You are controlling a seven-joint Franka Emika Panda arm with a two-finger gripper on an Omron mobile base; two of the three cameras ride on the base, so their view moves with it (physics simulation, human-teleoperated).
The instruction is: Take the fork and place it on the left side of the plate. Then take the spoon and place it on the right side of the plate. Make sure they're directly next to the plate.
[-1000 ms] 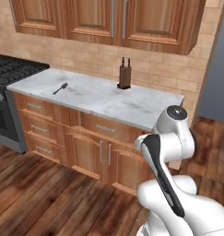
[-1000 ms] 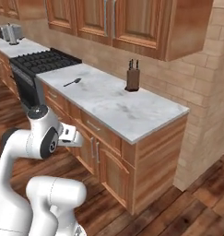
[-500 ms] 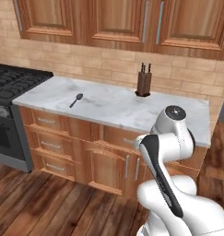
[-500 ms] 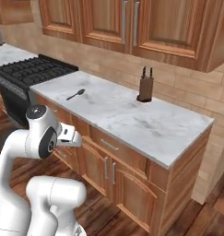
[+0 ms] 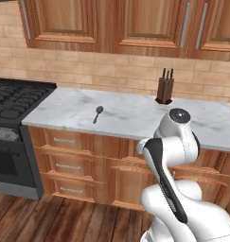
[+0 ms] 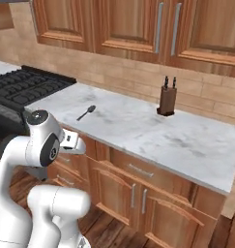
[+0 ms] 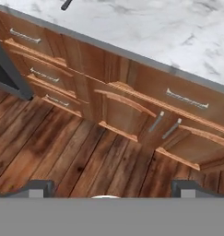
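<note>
**Spoon on counter, arm folded in front of cabinets**

Left base view: small grey metal spoon (image 5: 98,113) lies flat on white-grey marble countertop (image 5: 130,116), toward its left part, bowl pointing to the brick wall, handle toward the front edge. Dark wooden knife block (image 5: 164,90) stands upright at the back, well apart from spoon, to its right. Black gas stove (image 5: 14,99) adjoins counter's left end. White arm folded up in the lower right, in front of the wooden drawers (image 5: 69,160).

Right base view: spoon (image 6: 86,113) near counter's left front corner; knife block (image 6: 167,99) further back & right. Gripper (image 6: 70,142) sits above counter height, well back from drawer fronts, nothing in it.

Hand view: looks down at cabinet doors w/ metal handles (image 7: 166,125) & wood-plank floor (image 7: 62,161). Two dark fingertips (image 7: 37,188) at far L & R of the bottom edge, spread wide apart. Spoon's handle end (image 7: 66,4) just visible at top edge on the marble.
</note>
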